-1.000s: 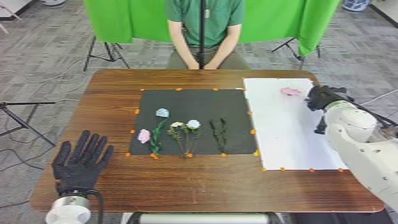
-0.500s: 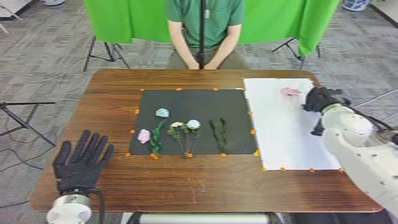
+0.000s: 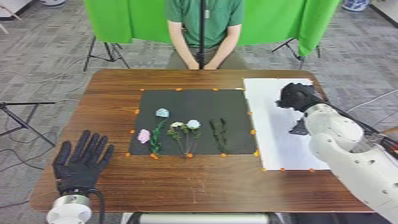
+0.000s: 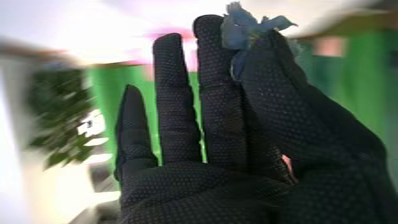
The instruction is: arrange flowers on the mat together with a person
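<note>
You have a glossy brown wooden worktop, a matt, smooth black mat on it, and textured black fabric on your right robot hand.

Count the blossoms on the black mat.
4: a blue blossom farthest off, a pink blossom leftmost, a cream blossom and a white blossom side by side near the middle. Buds may be hidden.
</note>
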Robot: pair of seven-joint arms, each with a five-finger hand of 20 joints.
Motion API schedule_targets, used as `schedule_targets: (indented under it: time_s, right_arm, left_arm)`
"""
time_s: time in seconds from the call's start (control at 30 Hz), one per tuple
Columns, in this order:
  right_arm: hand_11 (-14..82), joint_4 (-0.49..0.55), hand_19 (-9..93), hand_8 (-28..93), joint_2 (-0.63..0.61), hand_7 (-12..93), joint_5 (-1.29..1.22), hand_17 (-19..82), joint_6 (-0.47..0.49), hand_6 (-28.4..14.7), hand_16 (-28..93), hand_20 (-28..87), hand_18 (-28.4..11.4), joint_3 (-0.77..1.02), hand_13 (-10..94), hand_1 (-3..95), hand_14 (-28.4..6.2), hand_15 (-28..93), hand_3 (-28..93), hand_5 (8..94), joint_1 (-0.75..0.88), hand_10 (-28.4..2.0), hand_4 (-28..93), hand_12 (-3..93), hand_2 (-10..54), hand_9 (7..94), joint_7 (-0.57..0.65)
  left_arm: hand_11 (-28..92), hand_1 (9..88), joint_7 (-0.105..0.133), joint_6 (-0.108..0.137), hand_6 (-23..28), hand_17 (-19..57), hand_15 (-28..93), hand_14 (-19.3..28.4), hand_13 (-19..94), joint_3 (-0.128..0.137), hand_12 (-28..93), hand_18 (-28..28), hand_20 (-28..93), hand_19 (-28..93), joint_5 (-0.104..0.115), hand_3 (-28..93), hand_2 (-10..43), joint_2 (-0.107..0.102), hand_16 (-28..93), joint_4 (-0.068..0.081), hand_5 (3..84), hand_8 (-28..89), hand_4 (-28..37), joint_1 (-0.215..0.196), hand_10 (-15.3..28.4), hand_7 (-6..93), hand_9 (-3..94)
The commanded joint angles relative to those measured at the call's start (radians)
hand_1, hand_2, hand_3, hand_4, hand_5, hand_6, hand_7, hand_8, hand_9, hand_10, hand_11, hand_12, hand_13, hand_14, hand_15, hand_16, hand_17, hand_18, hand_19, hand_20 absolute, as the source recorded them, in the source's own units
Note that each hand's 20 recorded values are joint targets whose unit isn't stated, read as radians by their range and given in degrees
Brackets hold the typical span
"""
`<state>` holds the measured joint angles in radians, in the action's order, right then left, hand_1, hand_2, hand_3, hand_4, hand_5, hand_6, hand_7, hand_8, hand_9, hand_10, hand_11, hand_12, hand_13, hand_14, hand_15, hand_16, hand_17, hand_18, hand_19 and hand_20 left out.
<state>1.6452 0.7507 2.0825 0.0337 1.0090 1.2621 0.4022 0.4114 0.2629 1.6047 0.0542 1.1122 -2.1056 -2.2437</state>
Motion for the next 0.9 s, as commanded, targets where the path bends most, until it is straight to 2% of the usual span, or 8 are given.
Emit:
schedule_targets:
  time_s: [0.03,0.17,0.27,0.37,0.47,0.53,0.63,0.9]
  right_arm:
    - [13.7,0.066,40,-8,0.113,46,0.107,9,0.011,3.3,24,10,-17.9,-0.2,53,55.2,-9.9,20,65,63.2,-0.158,-8.4,-28,29.9,-0.5,74.1,-0.113]
    - [13.2,0.051,44,-8,0.135,45,0.186,10,-0.002,3.0,23,12,-17.8,-0.277,53,56.7,-10.0,20,63,63.5,-0.184,-8.2,-28,30.3,-0.5,74.1,-0.15]
    - [12.8,0.031,46,-8,0.131,45,0.22,10,-0.018,3.0,23,13,-17.9,-0.33,53,56.9,-10.0,21,63,63.5,-0.2,-8.2,-28,30.4,-0.6,74.2,-0.161]
    - [12.8,0.003,46,-8,0.123,45,0.287,11,-0.04,3.0,23,14,-18.0,-0.377,53,56.7,-10.0,21,64,63.8,-0.22,-8.1,-28,30.4,-0.7,74.2,-0.174]
    - [12.7,-0.009,47,-8,0.115,45,0.311,11,-0.068,3.2,23,14,-18.2,-0.399,53,56.5,-9.9,21,64,64.1,-0.221,-8.2,-28,30.4,-1.0,74.3,-0.164]
    - [12.8,-0.008,47,-8,0.114,45,0.304,11,-0.062,3.2,23,14,-18.3,-0.397,53,55.9,-10.0,22,65,64.1,-0.216,-8.3,-28,30.2,-1.2,74.3,-0.16]
    - [12.8,-0.01,48,-9,0.115,45,0.306,11,-0.084,3.1,22,15,-18.3,-0.405,53,55.6,-10.0,22,66,64.1,-0.215,-8.2,-28,29.7,-1.2,74.3,-0.155]
    - [13.5,0.0,49,-11,0.112,40,0.308,10,-0.091,2.6,21,15,-18.7,-0.399,52,55.5,-10.3,23,67,61.9,-0.193,-8.6,-28,24.3,-2.3,70.3,-0.154]
  left_arm:
    - [23,24.7,-0.007,0.028,8.2,-7.6,27,14.2,28,-0.006,5,16.2,10,41,0.011,76,13.1,0.007,-9,0.009,42.8,-12,-28.3,-0.01,13.8,15.9,37.2]
    - [23,24.8,-0.017,0.023,8.2,-7.6,27,14.2,28,-0.009,5,16.2,10,41,0.01,76,13.3,0.009,-9,0.011,42.9,-12,-28.3,-0.009,14.0,15.9,37.3]
    - [23,24.7,-0.022,0.031,8.2,-7.6,27,14.2,28,-0.007,5,16.3,10,41,0.012,76,13.3,0.009,-9,0.009,42.8,-12,-28.3,-0.013,13.9,15.8,37.3]
    - [23,24.7,-0.007,0.03,8.2,-7.6,27,14.3,28,-0.007,5,16.3,10,41,0.068,76,13.3,0.003,-9,0.006,42.7,-12,-28.3,-0.011,13.9,15.7,37.3]
    - [23,24.7,-0.003,0.038,8.1,-7.6,27,14.3,28,-0.005,5,16.3,10,41,0.053,75,13.8,0.0,-9,0.007,42.6,-12,-28.3,-0.008,13.9,15.7,37.3]
    - [23,24.0,0.0,0.037,8.1,-7.6,27,14.3,28,0.001,5,16.3,10,41,0.064,74,15.0,-0.001,-9,0.005,42.7,-12,-28.3,-0.011,13.9,15.7,37.4]
    - [23,23.6,0.002,0.045,8.2,-7.5,27,14.3,28,0.004,5,16.2,10,41,0.06,73,15.9,-0.001,-9,0.004,42.8,-12,-28.3,-0.014,13.9,15.7,37.4]
    - [23,22.9,-0.015,0.044,8.2,-7.4,28,14.4,29,0.002,5,16.2,10,41,0.05,74,15.7,0.002,-9,0.01,43.0,-12,-28.3,-0.004,14.0,15.7,37.7]
